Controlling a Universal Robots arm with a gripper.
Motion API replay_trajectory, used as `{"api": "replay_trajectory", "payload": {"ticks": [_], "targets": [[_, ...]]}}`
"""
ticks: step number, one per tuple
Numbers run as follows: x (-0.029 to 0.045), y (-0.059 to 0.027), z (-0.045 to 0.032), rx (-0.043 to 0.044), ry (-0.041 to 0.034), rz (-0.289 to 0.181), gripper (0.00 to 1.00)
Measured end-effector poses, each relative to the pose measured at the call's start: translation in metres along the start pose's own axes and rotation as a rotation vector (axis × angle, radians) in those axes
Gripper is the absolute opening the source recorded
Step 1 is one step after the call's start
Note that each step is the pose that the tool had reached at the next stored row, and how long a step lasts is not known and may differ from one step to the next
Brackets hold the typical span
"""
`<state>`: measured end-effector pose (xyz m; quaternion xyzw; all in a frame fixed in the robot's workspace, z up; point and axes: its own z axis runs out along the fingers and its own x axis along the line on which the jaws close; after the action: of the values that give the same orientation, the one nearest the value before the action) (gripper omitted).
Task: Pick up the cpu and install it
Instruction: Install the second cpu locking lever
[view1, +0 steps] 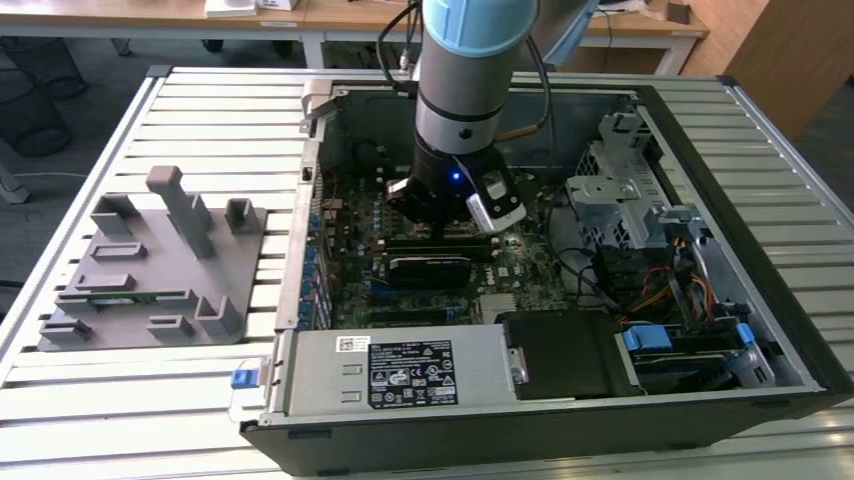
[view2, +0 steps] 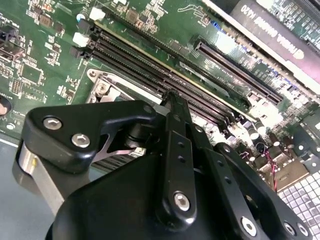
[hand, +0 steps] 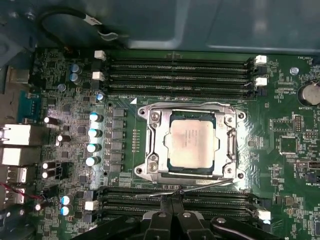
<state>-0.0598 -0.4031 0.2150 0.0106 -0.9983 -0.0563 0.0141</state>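
Observation:
The cpu (hand: 192, 141), a small square chip with a pale silver top, lies flat inside the metal socket frame (hand: 152, 145) on the green motherboard in the first wrist view. My gripper (hand: 172, 201) hangs just beside the socket, over the black memory slots (hand: 210, 200), fingers pressed together with nothing seen between them. In the second wrist view the black gripper (view2: 173, 97) covers most of the socket, and one frame corner (view2: 102, 86) shows. In the exterior view the gripper (view1: 445, 228) hangs low over the board inside the open computer case (view1: 561, 400).
A grey plastic fixture (view1: 147, 270) with a thin green memory stick (view1: 134, 297) lies on the slatted table at the exterior view's left. Drive cages and cables (view1: 641, 230) crowd the case at the exterior view's right. Capacitors (hand: 93, 140) stand beside the socket.

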Motion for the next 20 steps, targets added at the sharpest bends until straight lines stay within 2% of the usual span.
{"api": "replay_trajectory", "payload": {"ticks": [2, 4, 9, 12, 14, 18, 20], "targets": [[0.0001, 0.0, -0.0005, 0.0001, 0.0001, 0.0, 0.11], [0.0002, 0.0004, -0.0033, 0.0046, 0.0001, 0.0, 0.11], [0.0005, 0.0019, -0.0168, 0.0268, 0.0006, 0.001, 0.11], [0.0006, 0.0024, -0.0213, 0.0391, 0.0007, 0.001, 0.11], [0.0001, 0.0029, -0.022, 0.0415, 0.0008, 0.001, 0.11], [-0.0064, 0.0052, -0.022, 0.0415, 0.0042, 0.001, 0.11], [-0.0068, 0.0054, -0.0215, 0.0414, 0.005, 0.002, 0.11]]}}
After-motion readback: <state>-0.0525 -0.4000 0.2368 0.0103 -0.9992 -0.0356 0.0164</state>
